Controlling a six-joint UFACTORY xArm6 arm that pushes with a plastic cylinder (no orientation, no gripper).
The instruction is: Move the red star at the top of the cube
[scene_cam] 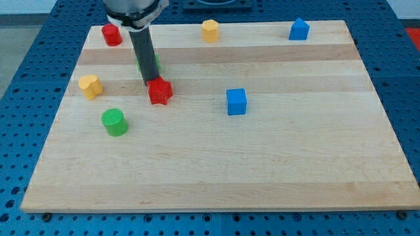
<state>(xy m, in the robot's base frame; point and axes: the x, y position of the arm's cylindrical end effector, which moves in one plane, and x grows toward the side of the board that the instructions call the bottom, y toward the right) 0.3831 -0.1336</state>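
The red star (160,92) lies on the wooden board (216,164), left of centre. The blue cube (236,101) sits to its right, a little lower in the view, with a clear gap between them. My tip (149,85) stands at the star's upper left edge, touching or nearly touching it. The dark rod rises from there to the view's top.
A green block (155,63) is partly hidden behind the rod. A yellow heart-like block (90,86) and a green cylinder (114,122) lie at the left. A red block (111,34), a yellow block (210,30) and a blue block (299,29) line the top edge.
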